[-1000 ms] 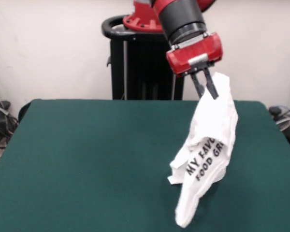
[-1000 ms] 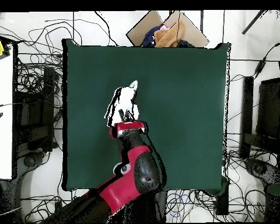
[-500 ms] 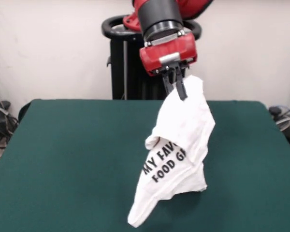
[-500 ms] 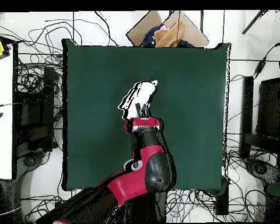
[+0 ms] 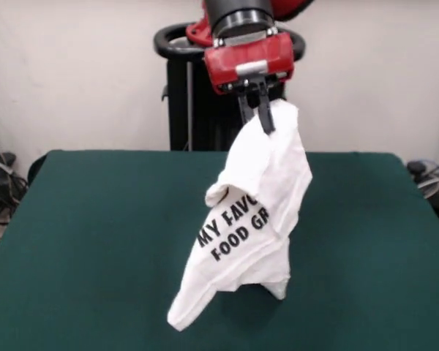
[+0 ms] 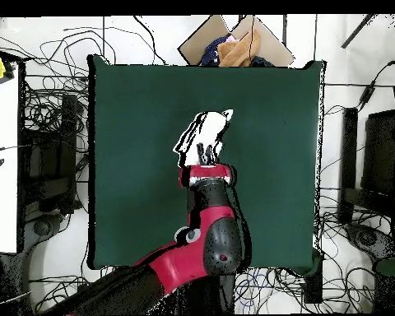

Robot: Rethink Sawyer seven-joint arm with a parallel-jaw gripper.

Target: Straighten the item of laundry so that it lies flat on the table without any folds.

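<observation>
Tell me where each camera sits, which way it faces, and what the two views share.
Front view: sits across the table, facing the robot; shows the red tool shut on the hanging shirt.
Overhead view: sits above, looking straight down at the table; shows the arm reaching up from the bottom edge, tool at the shirt.
Shared: table, shirt, tool.
</observation>
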